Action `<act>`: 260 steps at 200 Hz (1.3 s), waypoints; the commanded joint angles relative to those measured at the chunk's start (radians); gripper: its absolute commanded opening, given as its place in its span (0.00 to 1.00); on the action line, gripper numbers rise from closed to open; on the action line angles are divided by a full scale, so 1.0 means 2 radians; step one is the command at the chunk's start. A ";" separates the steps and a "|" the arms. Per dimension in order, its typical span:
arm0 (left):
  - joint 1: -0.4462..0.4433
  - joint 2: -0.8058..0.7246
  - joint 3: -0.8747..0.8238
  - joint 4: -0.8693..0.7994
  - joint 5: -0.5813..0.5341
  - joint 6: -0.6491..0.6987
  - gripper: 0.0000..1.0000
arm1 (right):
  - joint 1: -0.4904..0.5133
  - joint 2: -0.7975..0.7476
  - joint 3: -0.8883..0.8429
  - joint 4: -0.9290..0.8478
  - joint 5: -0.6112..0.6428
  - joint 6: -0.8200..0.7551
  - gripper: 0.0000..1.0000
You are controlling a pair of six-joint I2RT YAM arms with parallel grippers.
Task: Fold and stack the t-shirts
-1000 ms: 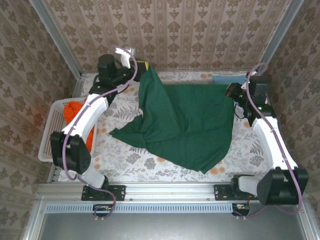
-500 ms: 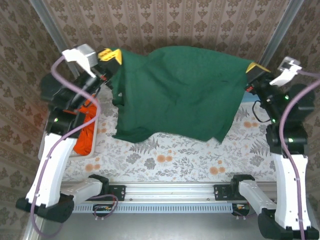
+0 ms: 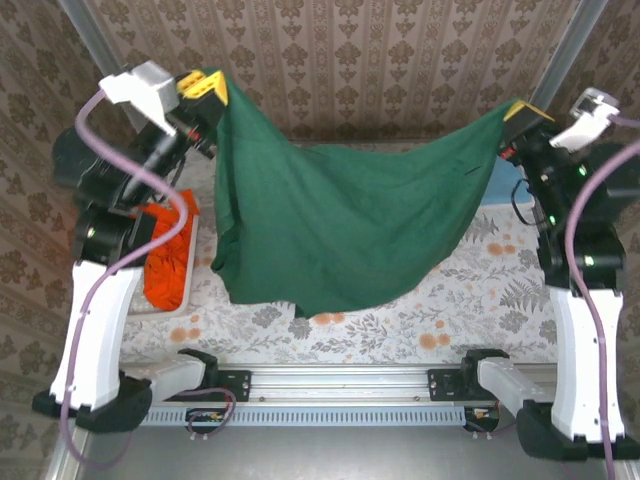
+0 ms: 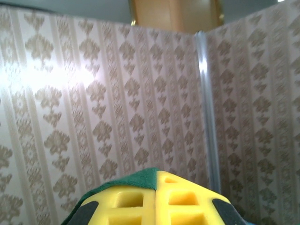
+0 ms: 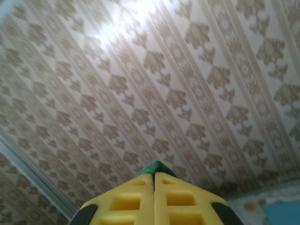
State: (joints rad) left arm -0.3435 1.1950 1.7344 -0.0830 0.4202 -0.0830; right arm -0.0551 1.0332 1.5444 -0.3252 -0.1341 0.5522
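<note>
the dark green t-shirt (image 3: 340,230) has come up off the table (image 3: 470,330) since a moment ago. back then it was already held by its top corners and draped down onto the table. now it hangs in the air between the two arms, and its top edge dips down in the middle like a hammock. both arms have gone up high too.

the left gripper (image 3: 205,88) is up over the far left corner of the table. its yellow fingers (image 4: 136,201) are pressed together and pinch one top corner of the green shirt. a bit of green cloth peeks out between the tips. the right gripper (image 3: 525,112) is up over the far right corner. its fingers are pressed together as well and pinch the other top corner.

the bottom of the green shirt hangs down over the middle of the table, toward the near edge. i cannot tell if it touches the table.

an orange t-shirt (image 3: 165,265) sits in the white basket (image 3: 170,312) by the left edge. a light blue t-shirt (image 3: 497,185) lies at the far right corner, partly behind the green one.
</note>
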 commanded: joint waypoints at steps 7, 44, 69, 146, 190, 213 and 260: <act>0.052 0.126 0.020 0.010 0.024 -0.043 0.00 | 0.005 0.097 0.010 0.000 0.011 -0.011 0.00; 0.092 0.367 0.191 -0.028 0.073 -0.054 0.08 | 0.017 0.284 0.068 0.006 0.042 -0.033 0.00; 0.104 0.533 0.374 -0.118 -0.037 -0.052 0.39 | 0.019 0.417 0.168 -0.034 0.071 -0.030 0.02; 0.061 0.402 0.204 -0.191 -0.241 -0.097 1.00 | 0.023 0.439 0.207 -0.173 0.091 -0.038 0.77; 0.017 0.241 -0.086 -0.146 -0.230 -0.203 0.93 | 0.032 0.266 -0.160 -0.026 -0.036 0.022 0.81; -0.027 0.218 -0.142 -0.197 -0.237 -0.199 0.87 | 0.053 0.224 -0.259 -0.037 -0.044 0.004 0.81; -0.075 0.129 -0.348 -0.206 -0.204 -0.259 0.81 | 0.054 0.133 -0.394 -0.081 0.007 0.005 0.80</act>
State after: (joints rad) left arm -0.4667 1.5726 1.2053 -0.4492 -0.0204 -0.5045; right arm 0.0566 1.4216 0.8307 -0.4603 -0.1650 0.5537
